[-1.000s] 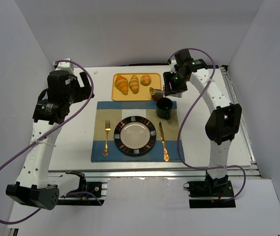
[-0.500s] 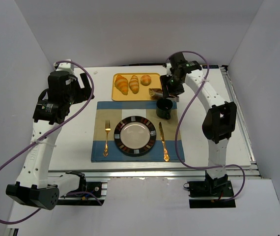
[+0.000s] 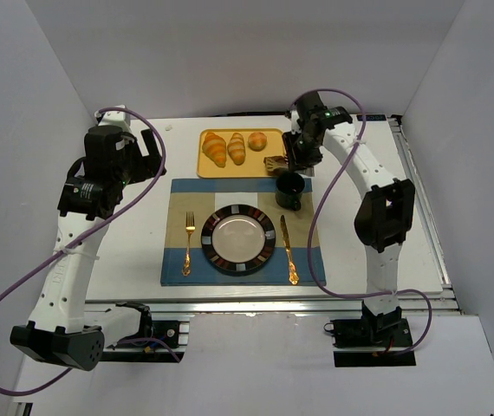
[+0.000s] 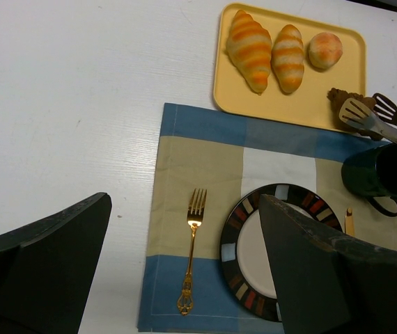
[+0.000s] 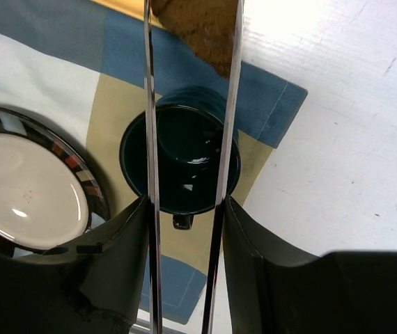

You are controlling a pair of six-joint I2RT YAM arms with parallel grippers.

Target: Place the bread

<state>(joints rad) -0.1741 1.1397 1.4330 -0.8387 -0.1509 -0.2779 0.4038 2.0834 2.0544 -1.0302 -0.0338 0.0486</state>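
Observation:
My right gripper is shut on metal tongs. The tongs pinch a brown piece of bread by the near right corner of the yellow tray. In the right wrist view the tongs hold the bread beyond the green mug, and my gripper squeezes their arms. The tray holds two croissants and a round roll. The striped plate sits on the placemat. My left gripper is open and empty, high over the table's left side.
The blue and tan placemat carries a gold fork left of the plate and a gold knife right of it. The dark green mug stands just below the tongs. White walls close in three sides.
My right arm has shifted slightly left and turned at the wrist. The tongs' tip with the bread stays near the tray's right corner. The left arm has not moved.

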